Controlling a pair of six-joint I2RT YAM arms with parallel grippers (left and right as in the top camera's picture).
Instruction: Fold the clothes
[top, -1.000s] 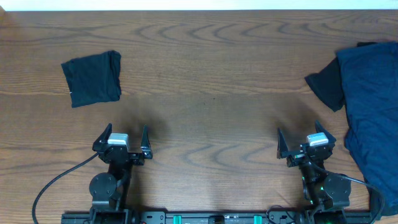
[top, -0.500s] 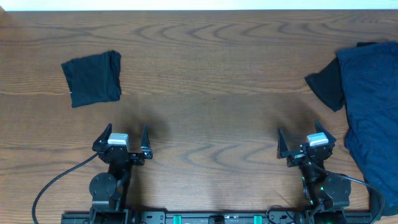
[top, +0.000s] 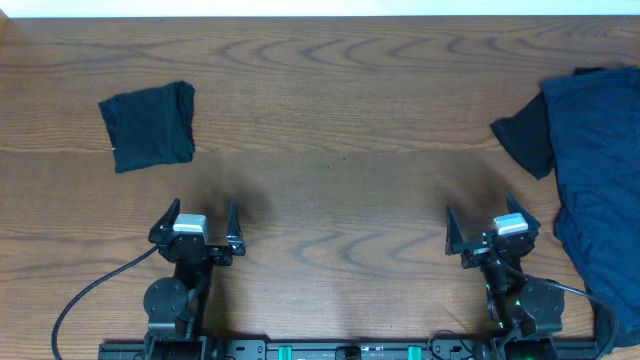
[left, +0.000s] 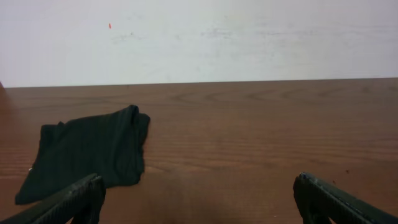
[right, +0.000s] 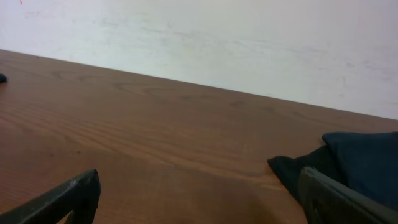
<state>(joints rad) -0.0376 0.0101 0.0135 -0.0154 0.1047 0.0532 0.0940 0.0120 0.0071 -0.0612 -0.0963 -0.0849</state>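
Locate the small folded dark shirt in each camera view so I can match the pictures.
Overhead: folded shirt in the upper left.
Left wrist: the shirt lies flat, left of centre.
Right wrist: not clearly in it; only a dark speck at the far left edge, too small to tell.
Shared landmark: the table's far edge meeting the white wall.

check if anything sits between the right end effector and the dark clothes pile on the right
Nothing visible does: only wooden table separates the open right end effector from the navy clothes pile to its right.
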